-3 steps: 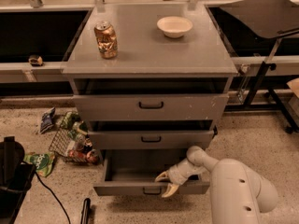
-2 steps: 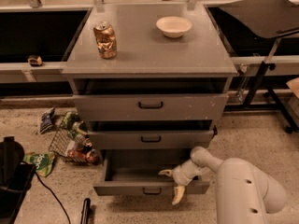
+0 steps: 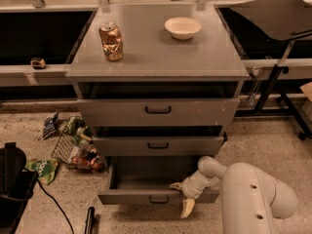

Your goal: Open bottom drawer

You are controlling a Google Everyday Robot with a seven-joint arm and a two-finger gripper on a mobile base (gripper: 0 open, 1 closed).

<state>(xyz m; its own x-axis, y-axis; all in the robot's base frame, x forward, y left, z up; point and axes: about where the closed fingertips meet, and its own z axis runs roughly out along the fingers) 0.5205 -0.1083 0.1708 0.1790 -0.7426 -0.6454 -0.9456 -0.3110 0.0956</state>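
Grey metal bottom drawer point(image 3: 139, 181) stands pulled out below the other two; gripper point(image 3: 179, 200) at its front panel, jaws spread, apparently straddling the lip; black loop handle point(image 3: 158, 199) just left of them.

I note the gripper point(image 3: 181, 197) at the bottom drawer's point(image 3: 126, 197) front edge, fingers spread. The middle drawer point(image 3: 158, 145) juts out above it, narrowing access from overhead. A wire basket point(image 3: 73, 150) crowds the left side. The floor point(image 3: 136, 218) in front gives me passage.
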